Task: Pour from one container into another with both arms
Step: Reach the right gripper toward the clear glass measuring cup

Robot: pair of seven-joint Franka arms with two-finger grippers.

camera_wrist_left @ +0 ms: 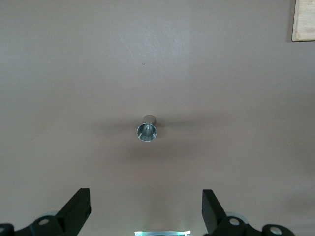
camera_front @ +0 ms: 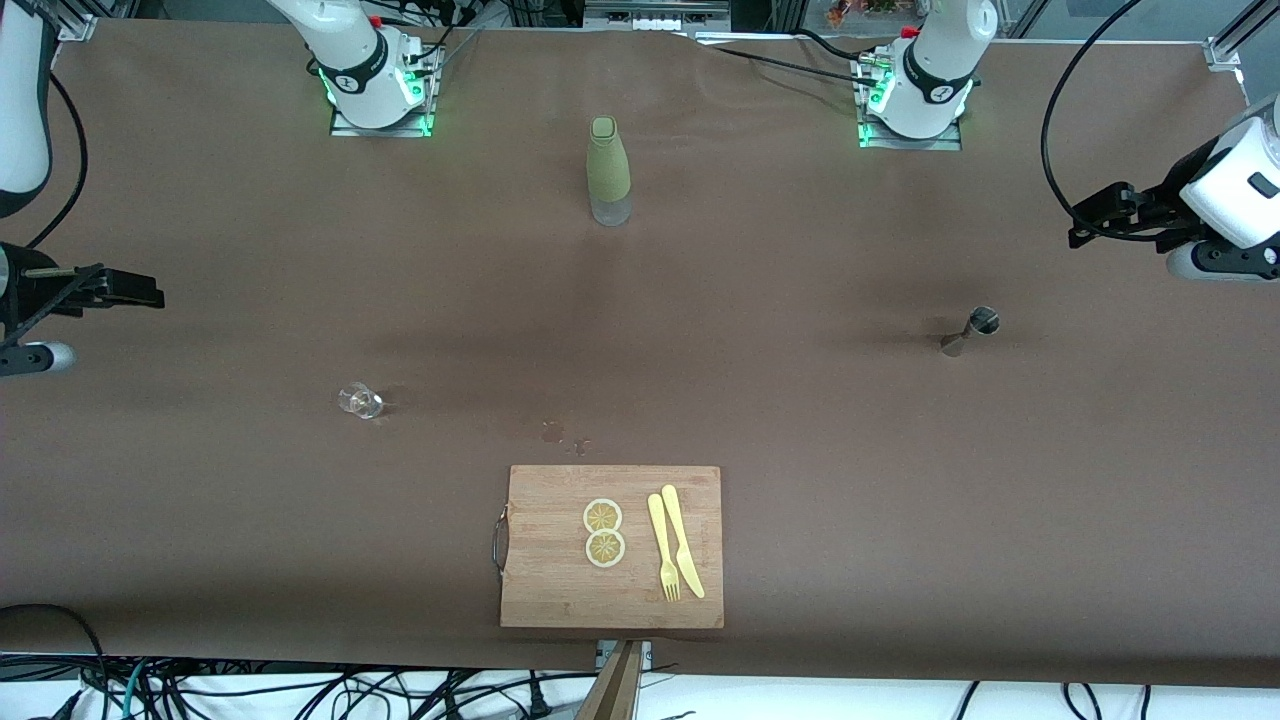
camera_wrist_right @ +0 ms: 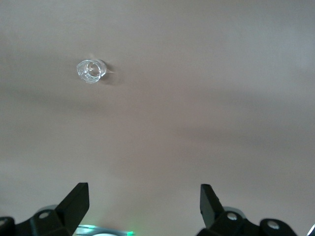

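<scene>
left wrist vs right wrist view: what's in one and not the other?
Only the left wrist view: the metal jigger standing upright on the tablecloth, mouth up, and a corner of the wooden cutting board at the frame's edge. The open left gripper hangs above the cloth, apart from the jigger.

Only the right wrist view: the small clear glass, with the open right gripper apart from it and holding nothing.

Both: the brown tablecloth and a pair of spread black fingers.

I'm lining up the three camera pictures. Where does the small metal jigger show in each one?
Front view: jigger stands on the brown table toward the left arm's end.
Left wrist view: jigger mid-picture, seen from above.
Right wrist view: not in it.
Shared landmark: cutting board, its corner in the left wrist view.
</scene>
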